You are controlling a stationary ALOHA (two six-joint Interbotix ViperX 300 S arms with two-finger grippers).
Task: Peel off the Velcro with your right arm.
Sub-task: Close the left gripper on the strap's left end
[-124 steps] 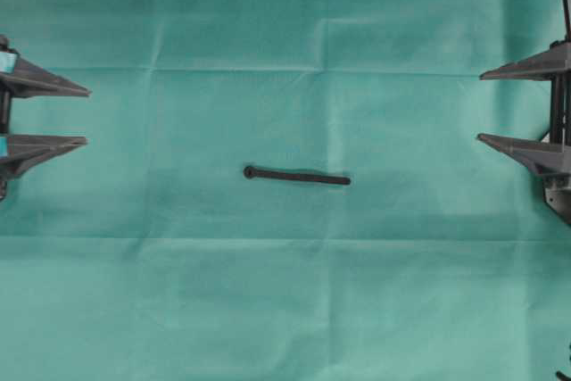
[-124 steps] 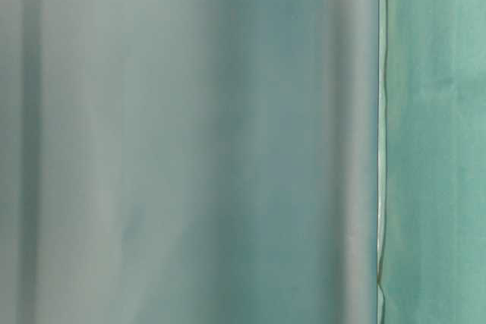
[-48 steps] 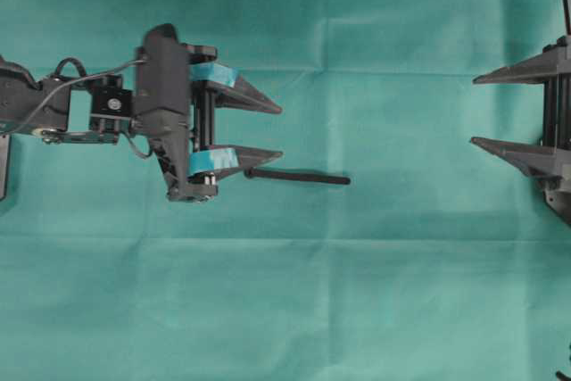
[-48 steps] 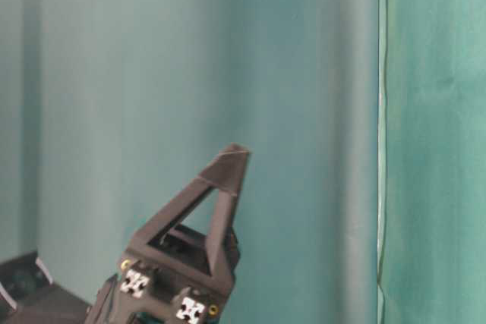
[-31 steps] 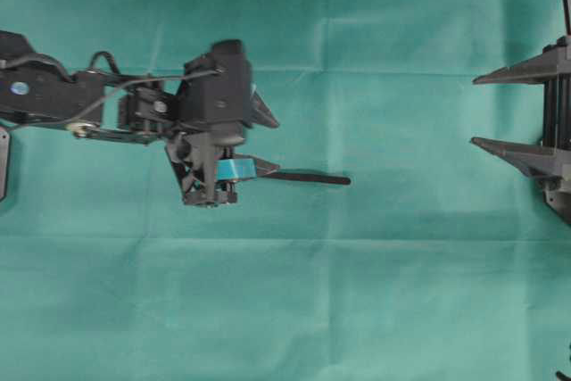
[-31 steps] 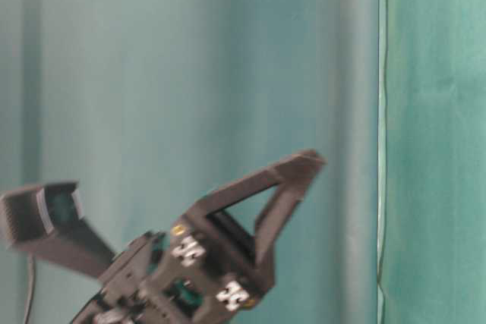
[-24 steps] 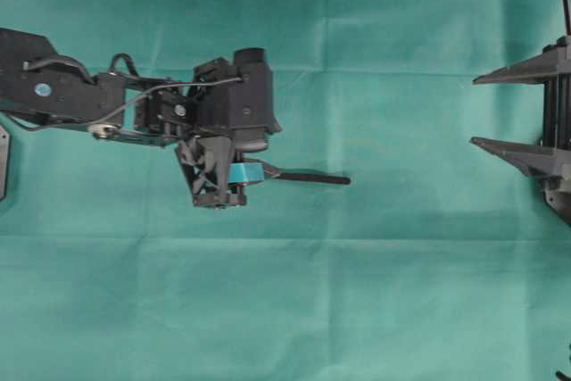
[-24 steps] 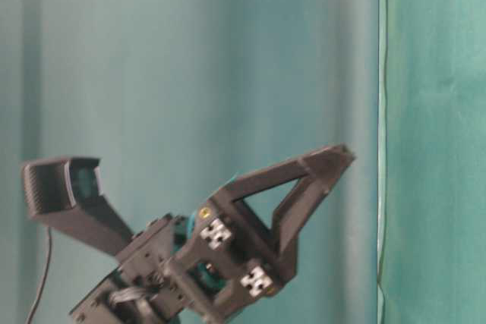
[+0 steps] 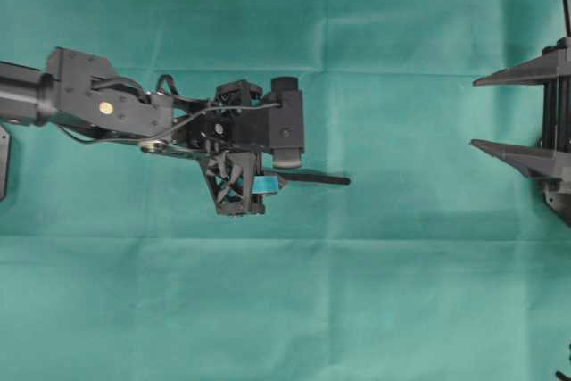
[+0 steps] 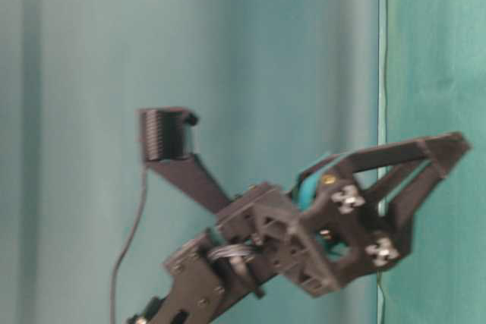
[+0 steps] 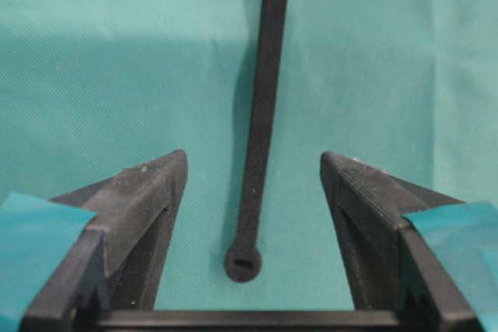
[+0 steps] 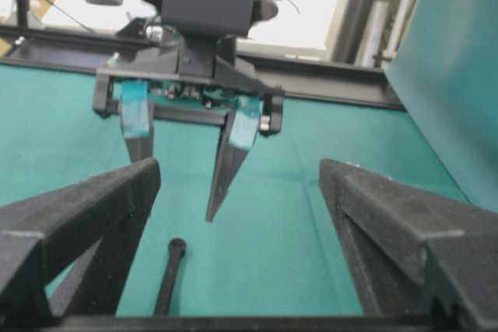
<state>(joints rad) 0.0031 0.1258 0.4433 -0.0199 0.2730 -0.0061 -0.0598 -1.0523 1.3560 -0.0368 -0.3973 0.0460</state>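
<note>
Overhead looks straight down; both wrist cameras share the Velcro [image 11: 257, 114].

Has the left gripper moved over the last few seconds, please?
Yes. The left gripper has come in from the left edge of the overhead view and now hangs, open, over the Velcro's rounded end.

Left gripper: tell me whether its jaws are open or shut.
Open. In the left wrist view the left gripper spreads both fingers wide apart, with the Velcro strip lying untouched on the cloth between them.
</note>
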